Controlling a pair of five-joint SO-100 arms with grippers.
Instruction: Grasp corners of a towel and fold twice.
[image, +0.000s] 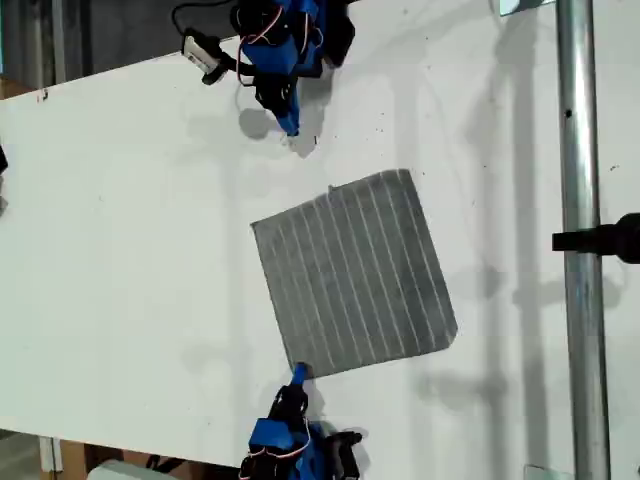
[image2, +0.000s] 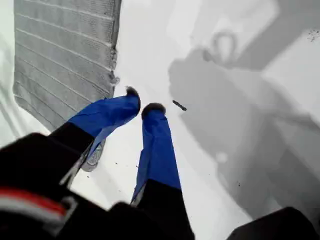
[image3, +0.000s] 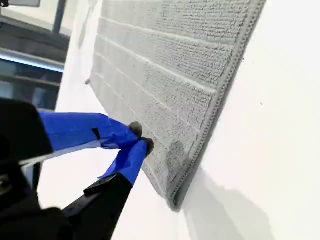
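Note:
The grey striped towel (image: 350, 275) lies flat and unfolded on the white table (image: 130, 230). At the exterior view's bottom, my second gripper (image: 298, 373) sits at the towel's nearest corner (image: 303, 366). In the second wrist view its fingertips (image3: 136, 130) meet on the towel (image3: 170, 65) edge close to that corner (image3: 172, 200); my second gripper (image3: 142, 138) is shut there. At the exterior view's top, my first gripper (image: 291, 127) hovers over bare table, apart from the towel. My first gripper (image2: 143, 101) has its tips nearly together with nothing between them; the towel (image2: 65, 55) lies off to one side.
A metal pole (image: 580, 200) with a black clamp (image: 600, 241) crosses the exterior view's right. A small white camera (image: 205, 55) hangs by the top arm. A small dark speck (image2: 179, 105) lies on the table near my first gripper.

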